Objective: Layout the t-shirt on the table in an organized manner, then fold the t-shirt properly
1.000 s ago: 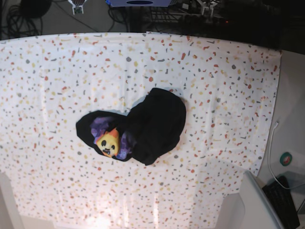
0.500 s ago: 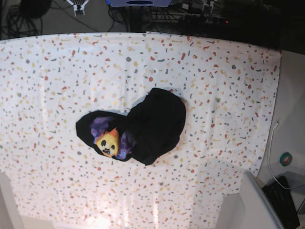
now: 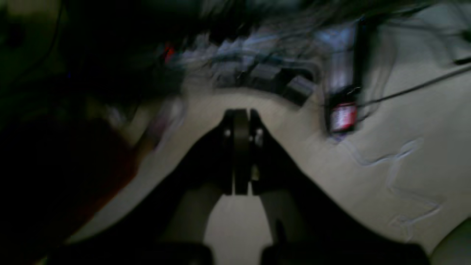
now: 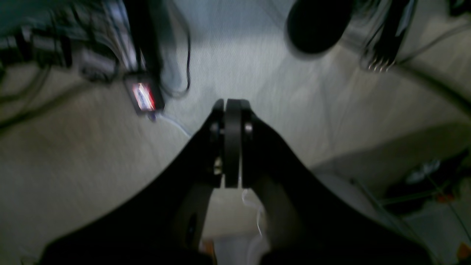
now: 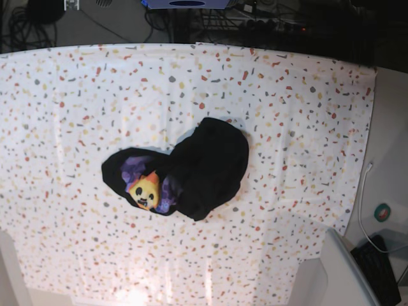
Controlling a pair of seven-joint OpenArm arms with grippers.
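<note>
Both pincers [image 3: 235, 121] [image 4: 230, 110] closed, empty; bunched t-shirt [image 5: 185, 169] lies lengthwise left-to-right on table [image 5: 306, 102].

Black t-shirt [image 5: 207, 166] with a purple and orange-yellow cartoon face print [image 5: 148, 186], black eyes and mouth on the yellow. White table [image 5: 306, 115] cloth flecked all over with small red, orange, yellow and grey specks. Grey floor [image 5: 121, 22] beyond its far edge, black cables [image 5: 22, 29] there. Both grippers [image 3: 237, 117] [image 4: 232, 110] black in the wrist views

A robotics lab: tangled cables [image 5: 25, 29] and electronics [image 5: 268, 19] behind a speckled table [image 5: 306, 95].
</note>
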